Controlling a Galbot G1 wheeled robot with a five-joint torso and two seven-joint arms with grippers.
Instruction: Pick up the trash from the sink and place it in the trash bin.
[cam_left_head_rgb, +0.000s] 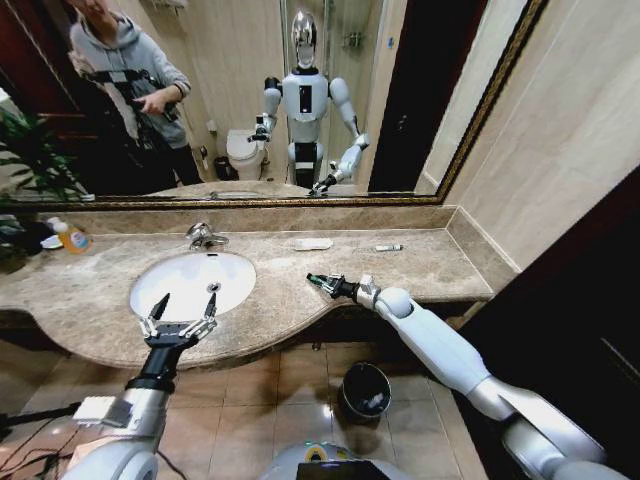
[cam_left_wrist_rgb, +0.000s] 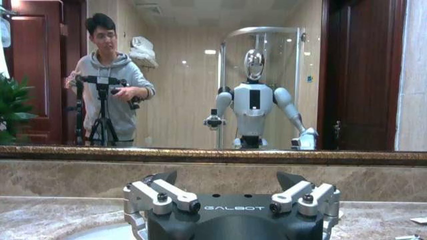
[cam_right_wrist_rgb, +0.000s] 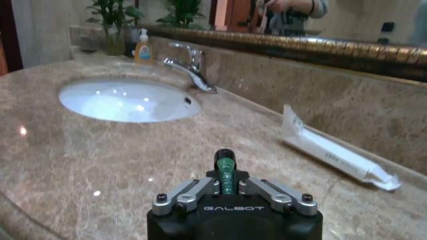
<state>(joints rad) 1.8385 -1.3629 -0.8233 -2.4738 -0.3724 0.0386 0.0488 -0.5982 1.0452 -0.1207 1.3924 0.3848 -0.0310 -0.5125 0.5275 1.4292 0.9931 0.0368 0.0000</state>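
**Green stick gripped over the counter**

The right gripper (cam_left_head_rgb: 318, 280) hangs above the marble counter (cam_left_head_rgb: 430, 265) beside the sink (cam_left_head_rgb: 192, 283), jaws closed on a green stick (cam_right_wrist_rgb: 225, 170). The left gripper (cam_left_head_rgb: 180, 318) hovers at the basin's front edge, jaws spread wide and empty. A white packet (cam_right_wrist_rgb: 330, 150) lies near the mirror; the bin (cam_left_head_rgb: 364, 390) stands on the floor below.

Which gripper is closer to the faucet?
Left. The left gripper hovers open over the basin's near rim before the faucet; the right gripper, holding a green stick, is farther right.
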